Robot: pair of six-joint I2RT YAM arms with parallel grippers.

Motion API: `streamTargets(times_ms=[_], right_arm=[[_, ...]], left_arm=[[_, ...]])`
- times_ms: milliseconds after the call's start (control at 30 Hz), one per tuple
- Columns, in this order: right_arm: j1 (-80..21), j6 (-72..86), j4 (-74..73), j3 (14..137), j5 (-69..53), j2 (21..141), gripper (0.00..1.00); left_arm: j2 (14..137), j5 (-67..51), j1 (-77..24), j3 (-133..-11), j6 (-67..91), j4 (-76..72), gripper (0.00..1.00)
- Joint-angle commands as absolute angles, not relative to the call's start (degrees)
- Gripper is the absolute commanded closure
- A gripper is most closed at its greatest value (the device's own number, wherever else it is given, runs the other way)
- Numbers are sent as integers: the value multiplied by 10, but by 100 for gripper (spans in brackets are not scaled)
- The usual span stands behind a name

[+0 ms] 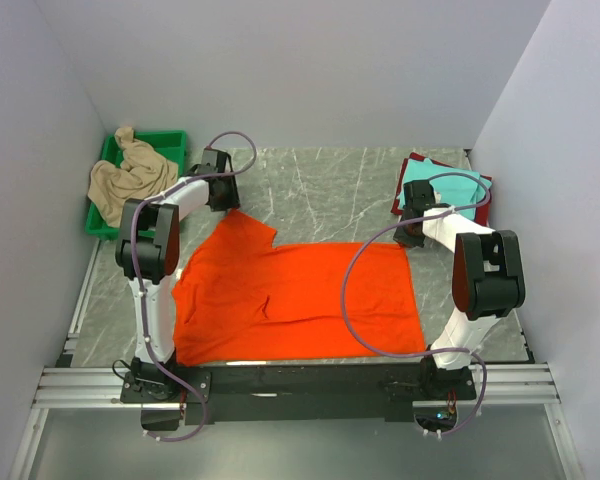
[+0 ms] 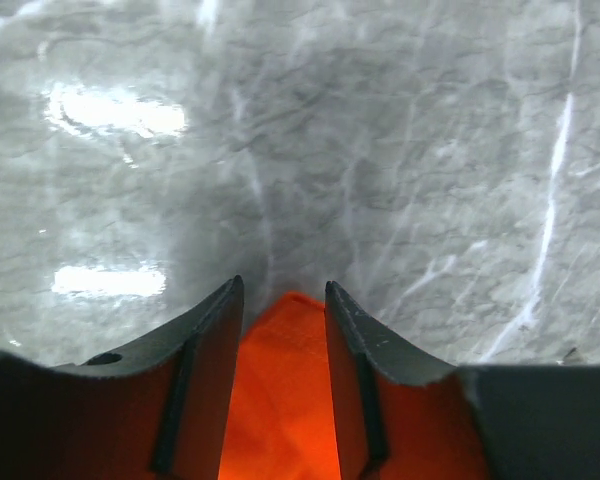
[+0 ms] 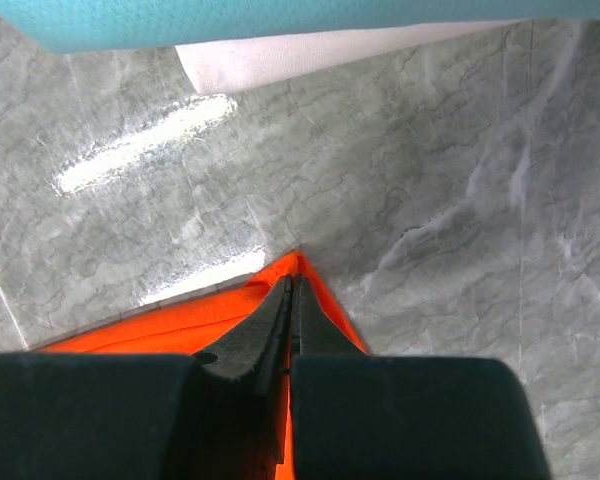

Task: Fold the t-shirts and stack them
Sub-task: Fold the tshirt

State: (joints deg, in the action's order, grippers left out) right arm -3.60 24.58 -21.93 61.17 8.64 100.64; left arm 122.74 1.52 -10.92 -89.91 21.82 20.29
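The orange t-shirt (image 1: 300, 295) lies spread nearly flat on the grey marbled table (image 1: 320, 180), with a few creases left of its middle. Its near hem runs along the table's near edge.

The left claw (image 2: 283, 285) is at the shirt's far left corner, where a flap of cloth juts away from the arms. Its jaws stand partly apart, and the tip of that orange flap lies in the gap between them. The fingers (image 2: 215, 330) do not look pressed onto the cloth.

The right claw (image 3: 292, 280) is at the shirt's far right corner. Its jaws are pressed fully together, and the orange corner rises to a point right at their tips, pinched there.

Beyond the shirt's far right corner, well apart from it, sits a folded stack. A teal t-shirt (image 1: 450, 188) is on top and a dark red t-shirt (image 1: 410, 165) shows around its edges. In the right wrist view a white t-shirt (image 3: 310, 55) peeks out from under the teal one.

Off the shirt's far left corner, past the left arm, a green tray (image 1: 170, 140) holds a crumpled beige t-shirt (image 1: 130, 175) that hangs over the tray's rim.
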Motion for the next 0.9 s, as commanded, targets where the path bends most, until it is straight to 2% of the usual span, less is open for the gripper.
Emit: streamTargets(times_ms=[0, 167, 367, 433, 867], right_arm=[[-33, 249, -221, 631, 89, 1003, 100], [-33, 249, -221, 631, 90, 1005, 100], [-32, 250, -223, 632, 89, 1004, 100], [-33, 250, -227, 633, 89, 1002, 100], [-33, 255, -276, 682, 85, 995, 100]], left_arm=[[1240, 10, -122, -924, 209, 196, 57], [1244, 18, -125, -912, 209, 199, 68], [1245, 37, -125, -910, 212, 206, 94], [1252, 40, -126, -915, 212, 209, 98], [1254, 26, -129, -950, 213, 193, 100]])
